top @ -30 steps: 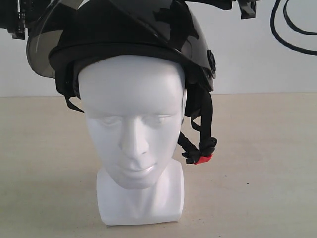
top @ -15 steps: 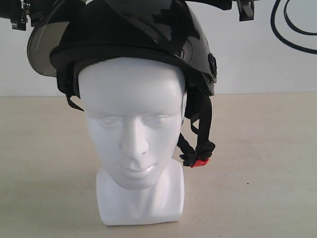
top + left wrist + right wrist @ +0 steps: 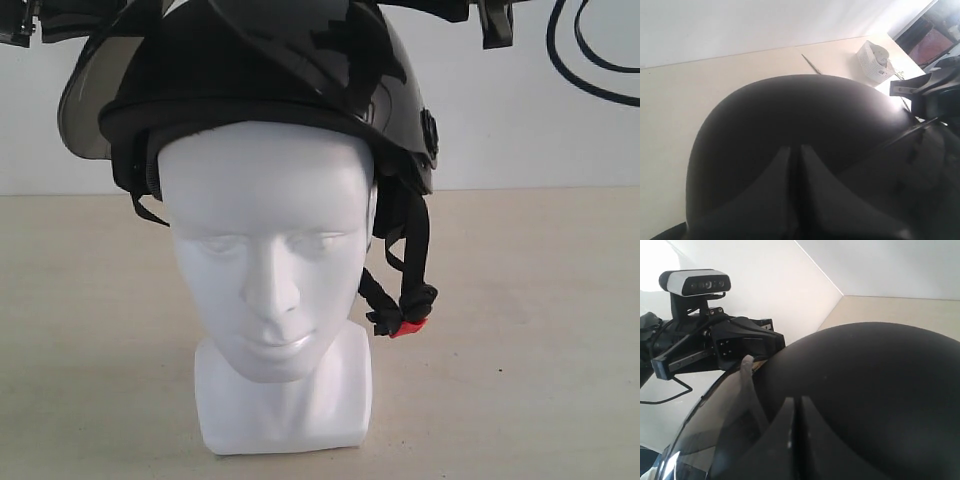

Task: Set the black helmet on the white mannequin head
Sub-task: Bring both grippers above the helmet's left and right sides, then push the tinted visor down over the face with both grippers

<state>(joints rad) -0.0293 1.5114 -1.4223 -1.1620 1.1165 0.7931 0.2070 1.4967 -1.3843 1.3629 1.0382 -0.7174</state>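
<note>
The black helmet [image 3: 300,60] sits on top of the white mannequin head [image 3: 268,250], its brim across the forehead. The smoky visor [image 3: 82,100] is flipped up at the left. Chin straps hang loose by the neck with the red buckle [image 3: 408,326]. My left gripper [image 3: 795,147] is shut, fingers together just over the helmet's shell [image 3: 790,110]. My right gripper [image 3: 794,399] is also shut, over the shell [image 3: 870,375] beside the visor [image 3: 715,440]. Whether either one touches the shell is hidden.
The head stands on a beige table [image 3: 520,350] before a white wall. A black cable [image 3: 590,70] hangs at the upper right. A white basket [image 3: 872,60] and a thin stick [image 3: 811,64] lie farther off. The left arm with its camera [image 3: 700,282] sits close to the visor.
The helmet has come down slightly lower on the forehead. The left arm's end has drifted left and up, nearly out of the exterior view. The strap buckle swung a little.
</note>
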